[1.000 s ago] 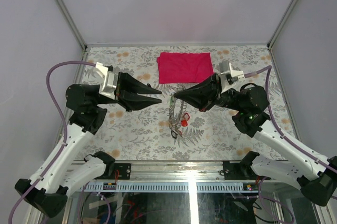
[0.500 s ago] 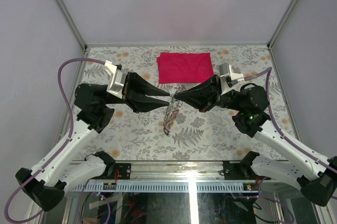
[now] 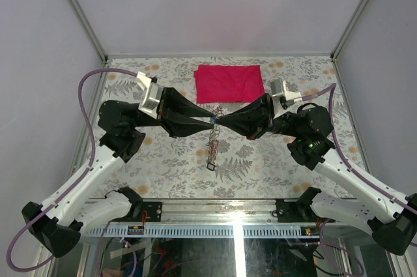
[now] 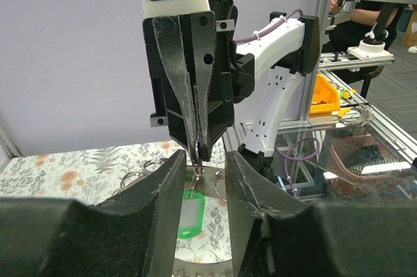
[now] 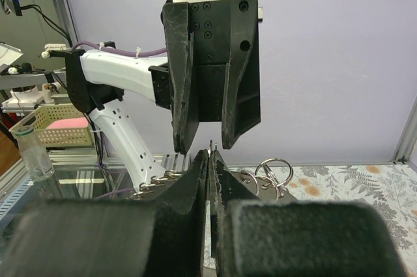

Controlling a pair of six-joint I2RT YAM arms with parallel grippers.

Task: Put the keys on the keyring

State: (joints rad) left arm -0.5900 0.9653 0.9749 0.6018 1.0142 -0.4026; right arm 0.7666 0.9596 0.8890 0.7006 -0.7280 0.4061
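The keyring (image 3: 212, 143) hangs edge-on above the middle of the table, with a black tag (image 3: 212, 166) at its low end. My right gripper (image 3: 219, 120) is shut on its top, and thin metal shows between the tips (image 5: 210, 154). In the left wrist view a green key (image 4: 192, 215) tag dangles inside the dark grey keyring (image 4: 199, 266). Small split rings (image 5: 273, 171) hang on the keyring (image 5: 245, 183). My left gripper (image 3: 210, 119) meets the right one tip to tip. It is open (image 4: 203, 160), its fingers straddling the right tips and the green tag. Any keys are hidden.
A folded red cloth (image 3: 229, 83) lies at the back of the floral table (image 3: 163, 153). Frame uprights stand at the back corners, and purple walls close in the left, right and far sides.
My left gripper has swung right until its tips meet the right gripper. The hanging keyring has turned narrower in the top view, and its red tag now shows edge-on.
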